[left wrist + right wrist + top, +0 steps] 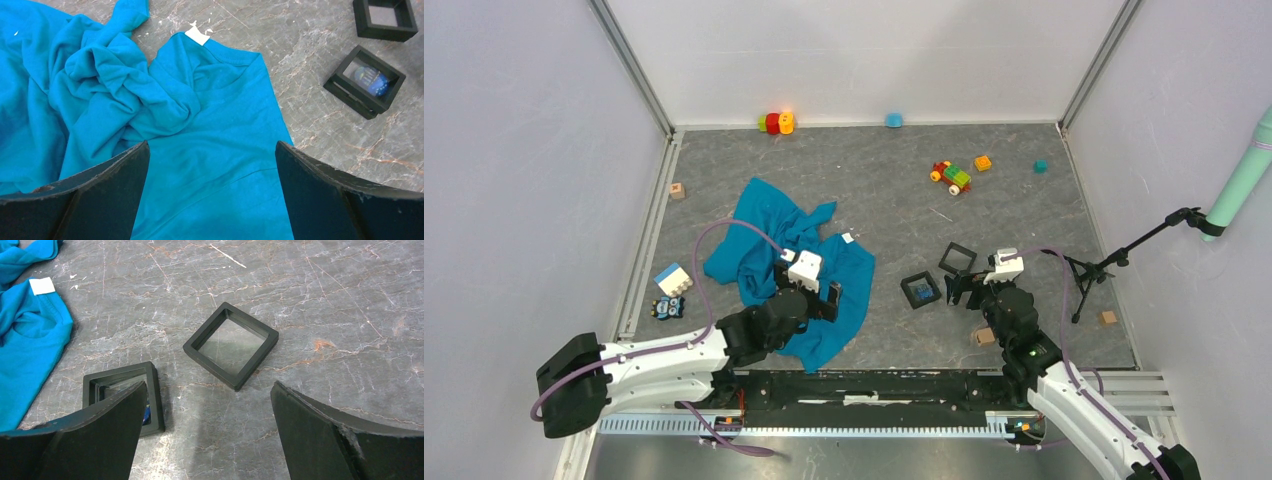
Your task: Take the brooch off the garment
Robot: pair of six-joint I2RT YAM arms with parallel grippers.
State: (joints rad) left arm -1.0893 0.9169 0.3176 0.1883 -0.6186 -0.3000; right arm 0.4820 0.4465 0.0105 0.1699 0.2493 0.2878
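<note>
Left wrist | left gripper (211,145) spread above garment (215,115) | brooch (372,80) (bluish) inside frame (345,97), apart rightward

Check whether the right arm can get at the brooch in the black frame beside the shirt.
Probably yes. The right gripper hangs open close over that frame, nothing between them, and the brooch lies inside. Whether clear film covers it, I cannot tell.

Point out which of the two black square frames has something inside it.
The near frame, closer to the garment: a round blue item sits inside. The far frame shows only table through it.
</note>
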